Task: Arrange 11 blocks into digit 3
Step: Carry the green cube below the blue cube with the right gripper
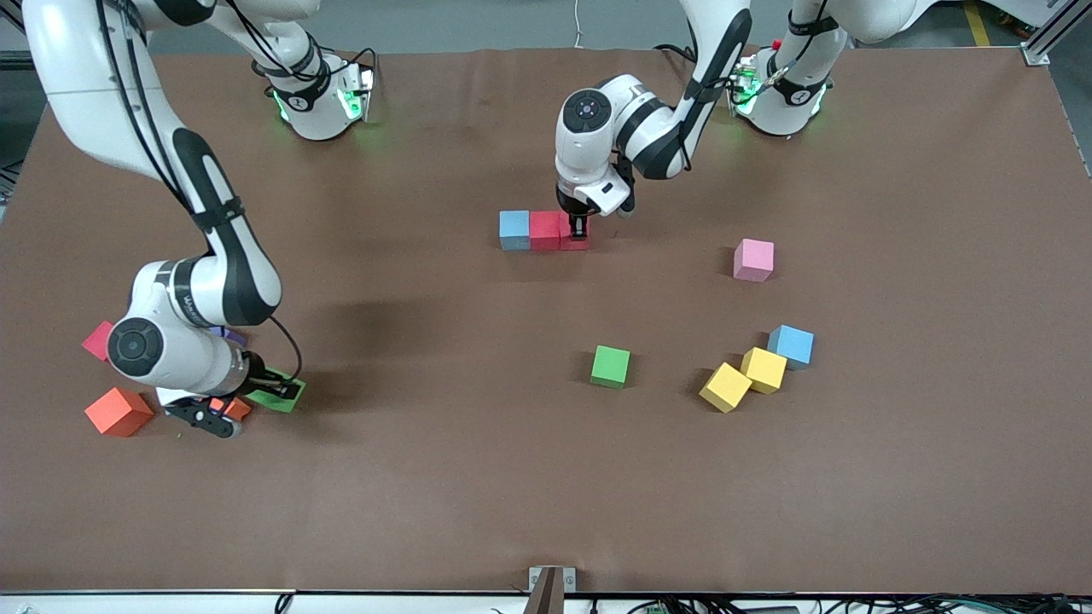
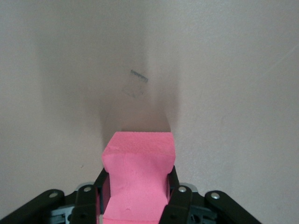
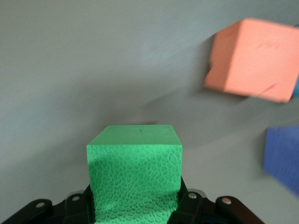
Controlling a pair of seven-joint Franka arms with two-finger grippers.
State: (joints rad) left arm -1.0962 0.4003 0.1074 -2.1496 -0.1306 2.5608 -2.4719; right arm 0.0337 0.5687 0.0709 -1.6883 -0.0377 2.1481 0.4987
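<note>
A short row stands at mid-table: a blue block (image 1: 514, 228), a red block (image 1: 544, 230) and a second red block (image 1: 572, 244) at the left arm's end of it. My left gripper (image 1: 578, 228) (image 2: 138, 189) is shut on that last red block (image 2: 138, 158), squeezing its sides. Toward the right arm's end, my right gripper (image 1: 286, 390) (image 3: 135, 198) is shut on a green block (image 1: 271, 397) (image 3: 134, 172), lifted clear of the table. Close by it lie an orange block (image 1: 119, 411) (image 3: 252, 58), a smaller-showing orange block (image 1: 230, 408), a purple block (image 1: 229, 335) and a red block (image 1: 98, 339).
A loose green block (image 1: 611, 367), two yellow blocks (image 1: 725, 386) (image 1: 763, 369) and a blue block (image 1: 791, 345) lie nearer the front camera toward the left arm's end. A pink cube (image 1: 754, 259) sits between them and the row.
</note>
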